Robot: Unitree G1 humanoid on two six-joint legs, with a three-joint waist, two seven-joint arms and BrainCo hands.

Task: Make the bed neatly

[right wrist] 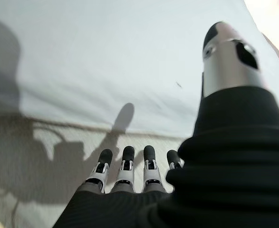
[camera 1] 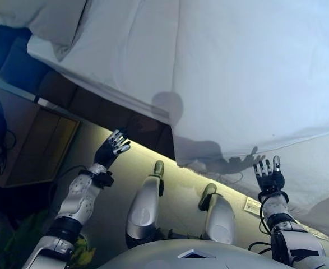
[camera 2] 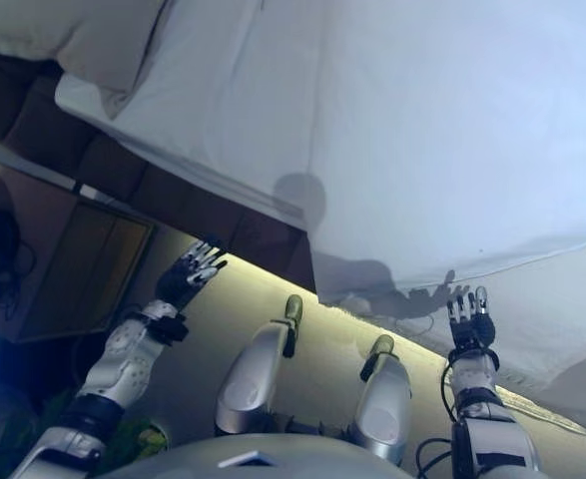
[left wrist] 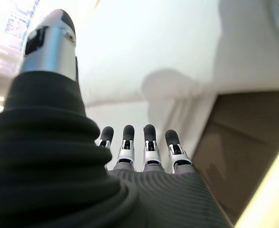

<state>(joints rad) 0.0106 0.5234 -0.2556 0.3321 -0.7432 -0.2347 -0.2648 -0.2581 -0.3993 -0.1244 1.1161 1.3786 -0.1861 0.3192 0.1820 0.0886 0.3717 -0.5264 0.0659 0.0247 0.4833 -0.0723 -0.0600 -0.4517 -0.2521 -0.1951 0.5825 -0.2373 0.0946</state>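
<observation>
A white duvet (camera 1: 248, 73) covers the bed and hangs over its near side, its lower edge (camera 1: 220, 168) close to the floor. A white pillow (camera 1: 52, 22) lies at the far left end. My left hand (camera 1: 111, 147) is open, fingers straight, held in the air in front of the dark bed base (camera 1: 97, 109), apart from the cloth. My right hand (camera 1: 269, 175) is open too, fingers straight, just short of the hanging duvet (right wrist: 106, 71). In the left wrist view my left hand's fingers (left wrist: 149, 142) point at the duvet's corner with nothing held.
A wooden bedside cabinet (camera 1: 35, 145) stands at the left, beside the bed. A strip of light runs along the floor (camera 1: 175, 190) under the bed's edge. A small white label (camera 1: 252, 205) lies on the floor near my right arm.
</observation>
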